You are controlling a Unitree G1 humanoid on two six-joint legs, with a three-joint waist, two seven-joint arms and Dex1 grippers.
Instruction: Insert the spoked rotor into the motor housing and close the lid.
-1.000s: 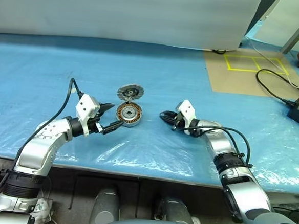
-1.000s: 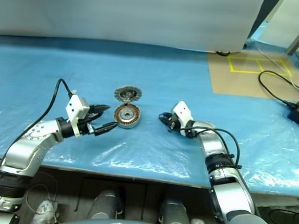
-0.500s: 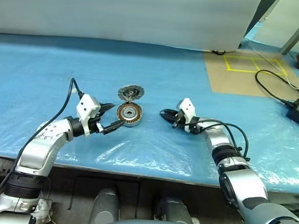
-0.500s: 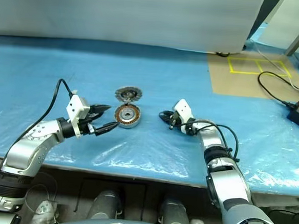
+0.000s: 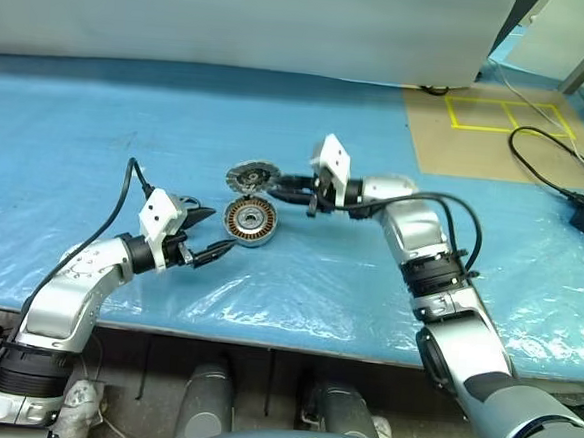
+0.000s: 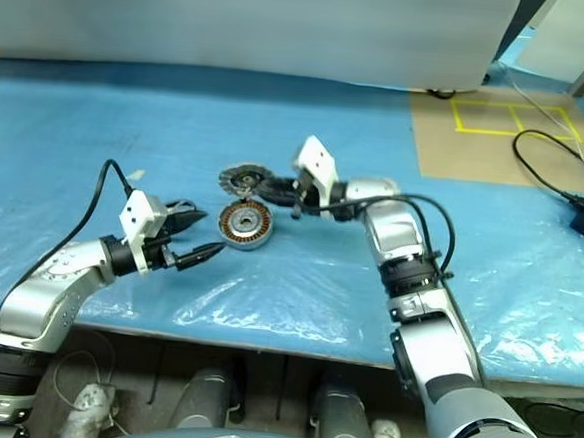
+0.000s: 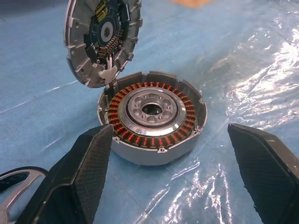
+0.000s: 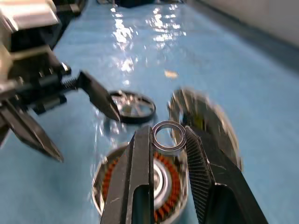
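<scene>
Possibly the upright ribbed silver lid, standing at the far edge of the round copper-wound silver motor housing, could be knocked by the right gripper close beside it.

The left gripper is spread wide and empty just beside the housing. The black-rimmed spoked rotor lies on the blue sheet near it. The right gripper is nearly closed on a small silver ring above the housing.

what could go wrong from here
The right gripper pinches a small silver ring at its fingers' tips near the motor housing; it could slip and drop, perhaps into the windings. The lid stands tilted up beside that gripper; a bump might shut it while the spoked rotor lies outside on the table.
</scene>
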